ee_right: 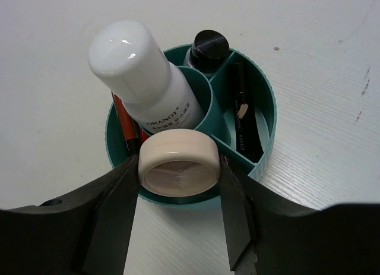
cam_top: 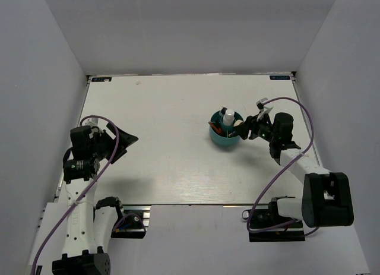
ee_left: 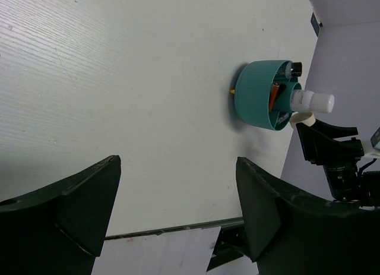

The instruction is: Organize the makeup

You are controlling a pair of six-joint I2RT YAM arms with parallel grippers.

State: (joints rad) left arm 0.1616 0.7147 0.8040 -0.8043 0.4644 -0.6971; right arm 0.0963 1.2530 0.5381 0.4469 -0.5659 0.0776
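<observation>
**Compact pinched at the cup's rim**

The right gripper (ee_right: pixel 178 171) had its two dark fingers (ee_right: pixel 113 209) pressed against either side of the round compact (ee_right: pixel 178 162), a cream-pink disc with a glossy pale face, held on edge. It sat low in the middle of the wrist frame, right at the near rim of the teal cup (ee_right: pixel 267 108).

Behind it, in the centre well, stood the white bottle (ee_right: pixel 148 79), white-capped, with dark lettering on the body. A red stick (ee_right: pixel 126 123) leaned in the left compartment, a black pencil (ee_right: pixel 242 117) lay in the right one, and a black-capped tube (ee_right: pixel 206 47) stood at the back.

In the overhead view the cup sat right of centre on the table (cam_top: pixel 166 108). Far over at the left edge, the left gripper (cam_top: pixel 122 141) had its fingers spread wide, holding nothing.
</observation>
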